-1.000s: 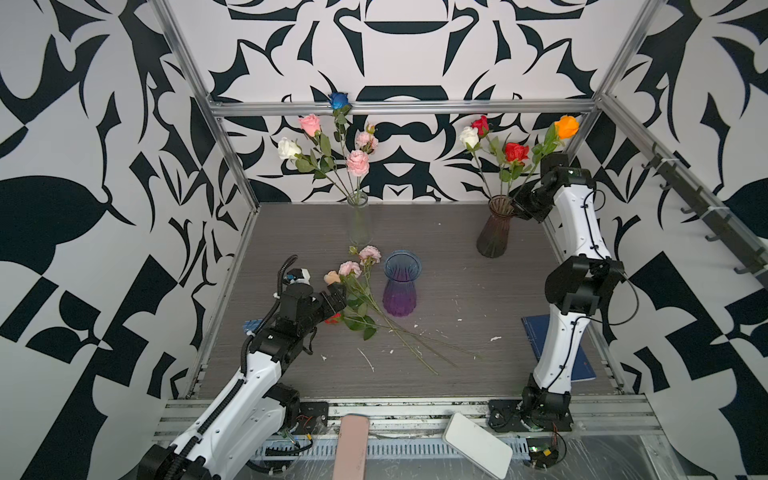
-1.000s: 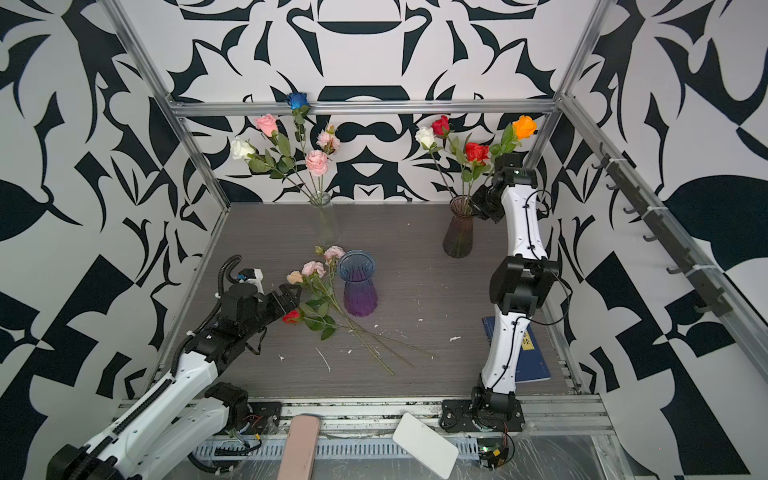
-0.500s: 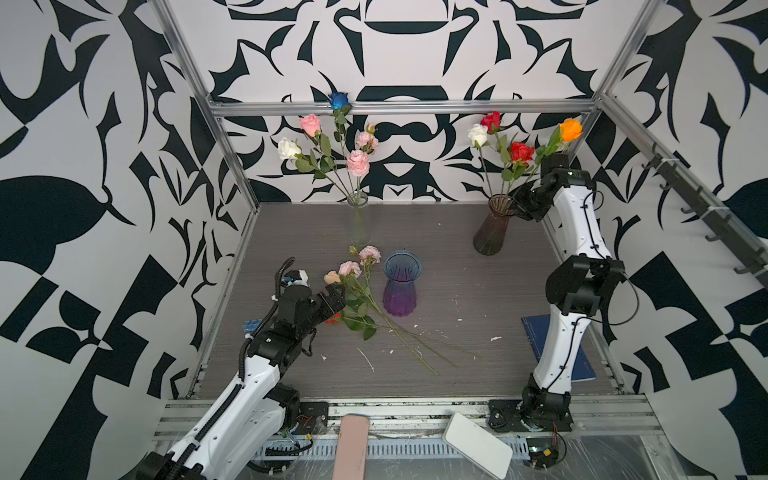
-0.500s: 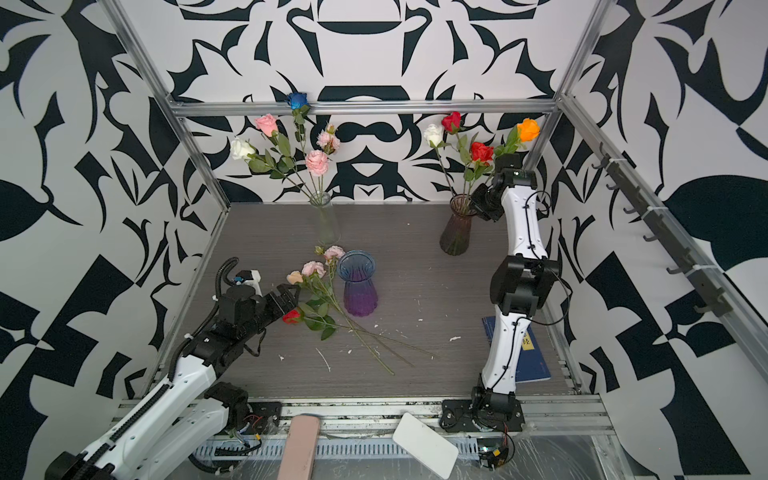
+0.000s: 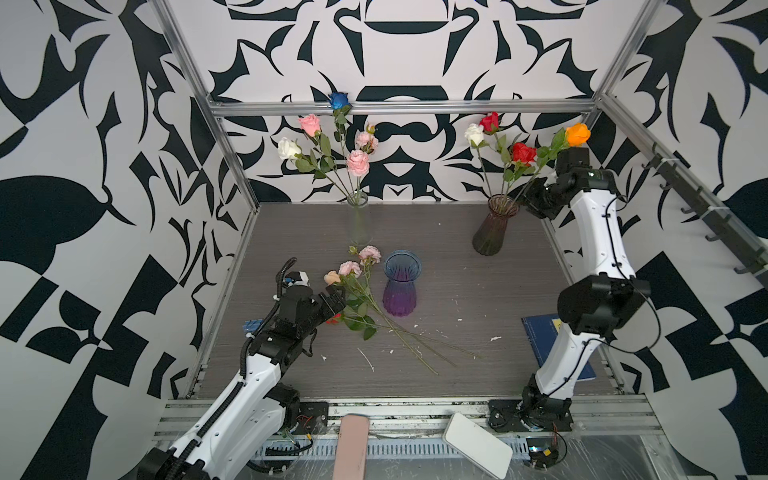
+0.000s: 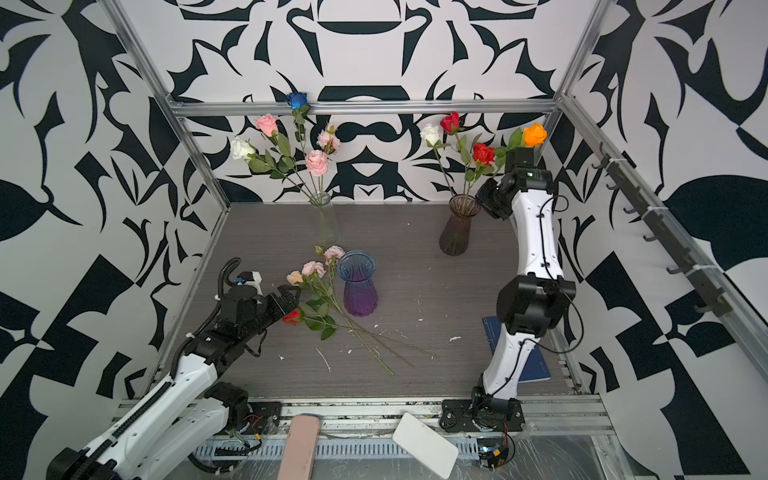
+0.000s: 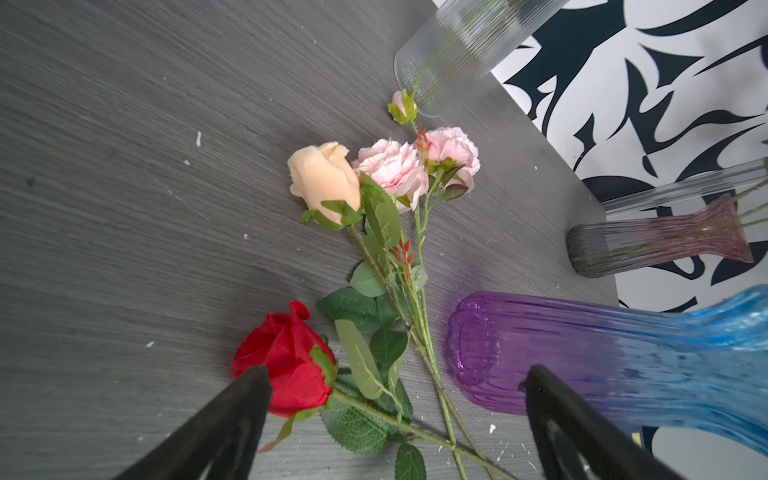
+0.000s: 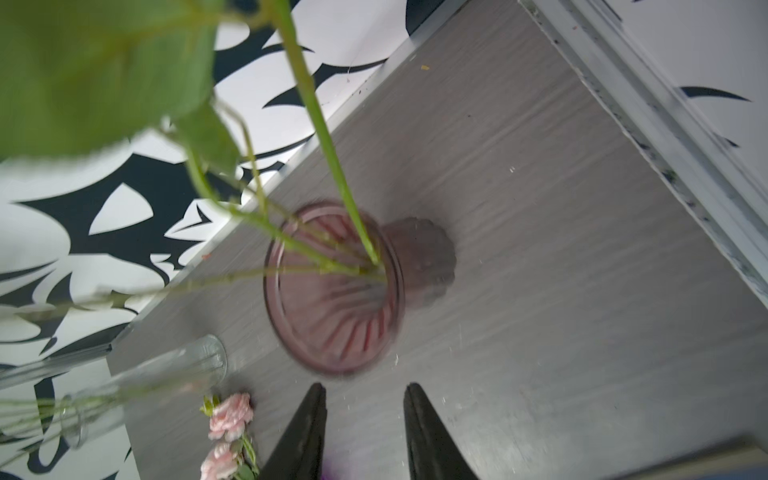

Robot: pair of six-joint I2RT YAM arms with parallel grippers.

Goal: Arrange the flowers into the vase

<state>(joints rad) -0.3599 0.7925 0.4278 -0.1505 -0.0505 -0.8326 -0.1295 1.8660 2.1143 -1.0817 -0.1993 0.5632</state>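
Pincer (image 7: 397, 374) spread wide, gripping nothing; one finger (image 7: 232, 415) overlapping the red rose (image 7: 286, 365), contact unclear, the other in front of the purple vase (image 7: 582, 353). Flat on the grey counter (image 7: 124, 166): red rose, with peach rose (image 7: 326, 178) at twelve o'clock from it, pink roses (image 7: 395, 170) at one o'clock, bud (image 7: 402, 104) just beyond. Green stems crossed beside the purple vase's foot. Past the bud, clear vase (image 7: 465, 37). At three o'clock from the pink roses, mauve vase (image 7: 656, 237).

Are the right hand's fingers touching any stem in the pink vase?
Apart. Right wrist view: right hand open, empty; stems enter the pink vase beyond its fingertips.
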